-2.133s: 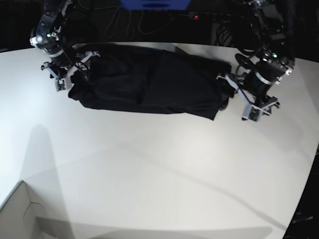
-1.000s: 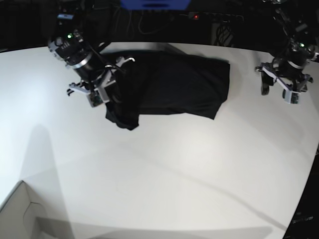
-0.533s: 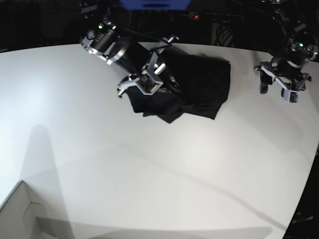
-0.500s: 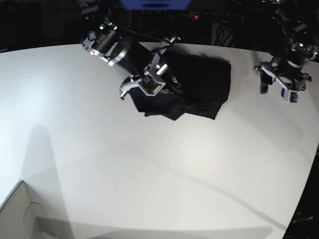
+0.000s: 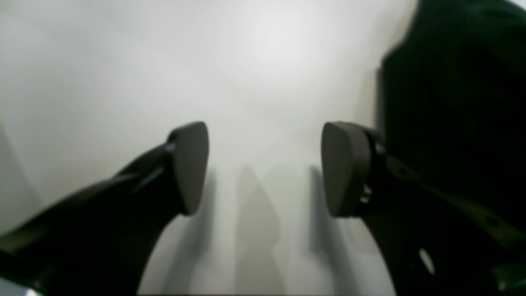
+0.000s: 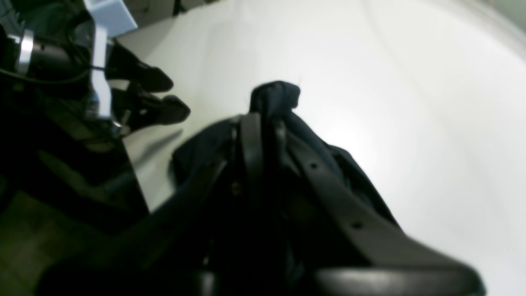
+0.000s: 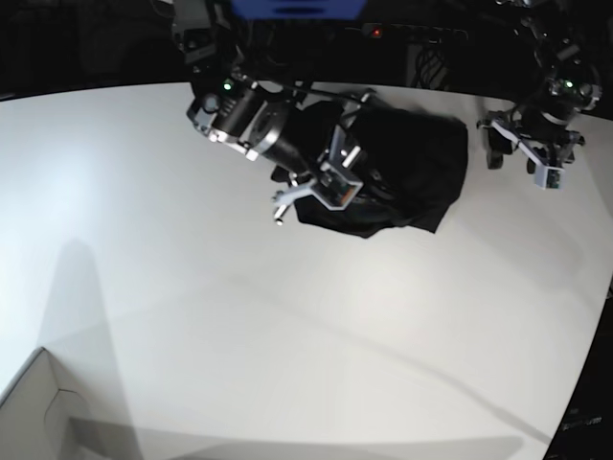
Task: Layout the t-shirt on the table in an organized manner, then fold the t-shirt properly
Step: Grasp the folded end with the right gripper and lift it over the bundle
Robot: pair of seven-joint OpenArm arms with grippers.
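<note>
The black t-shirt (image 7: pixel 412 158) lies bunched in a folded heap at the back right of the white table (image 7: pixel 287 335). My right gripper (image 7: pixel 356 196) reaches over it from the left, shut on a pinch of the shirt's fabric (image 6: pixel 274 95); in the right wrist view the gripper (image 6: pixel 265 123) has cloth sticking out past its tips. My left gripper (image 7: pixel 522 153) hangs open and empty just right of the shirt. In the left wrist view the left gripper (image 5: pixel 265 168) has its fingers wide apart over bare table, with the shirt's edge (image 5: pixel 452 82) at the upper right.
A pale box corner (image 7: pixel 38 412) sits at the front left. A blue object (image 7: pixel 297 8) and cables lie in the dark behind the table's back edge. The table's curved edge runs down the right side (image 7: pixel 589 355).
My right gripper has carried the shirt's left part rightward over the rest, so the heap is narrower and shifted right. The left gripper has moved rightward and toward the back, still open.
</note>
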